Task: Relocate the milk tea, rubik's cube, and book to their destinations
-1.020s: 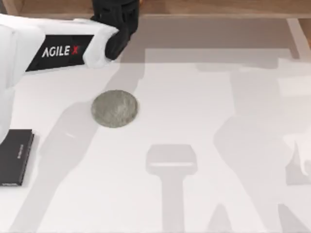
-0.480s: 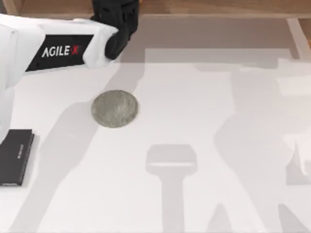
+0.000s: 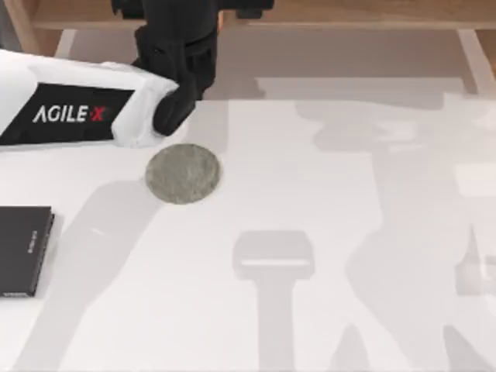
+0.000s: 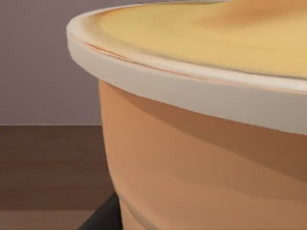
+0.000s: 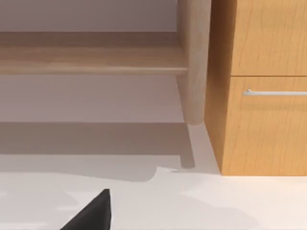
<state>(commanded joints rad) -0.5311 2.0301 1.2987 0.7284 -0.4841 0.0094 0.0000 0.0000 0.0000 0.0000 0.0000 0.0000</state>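
Observation:
The milk tea [image 4: 201,158] looms close in the left wrist view: an orange tapered cup with a pale rim and yellow-orange top. One dark finger [image 4: 98,218] presses against its side. In the top view my left gripper [image 3: 175,54] hangs over the far edge of the table, just beyond the grey speckled coaster [image 3: 183,173], and covers the cup. The flat black book [image 3: 23,249] lies at the left edge. The rubik's cube and the teal book are out of view. A dark fingertip [image 5: 91,213] of my right gripper hovers over the white table.
A wooden shelf [image 3: 349,12] runs along the table's far side. The right wrist view faces a wooden post [image 5: 193,62] and a cabinet with a drawer handle [image 5: 276,92]. Arm shadows fall across the white tabletop [image 3: 325,194].
My left arm has swung toward the table's front, bringing its gripper and the cup nearer the coaster. The coaster and the black book have not moved.

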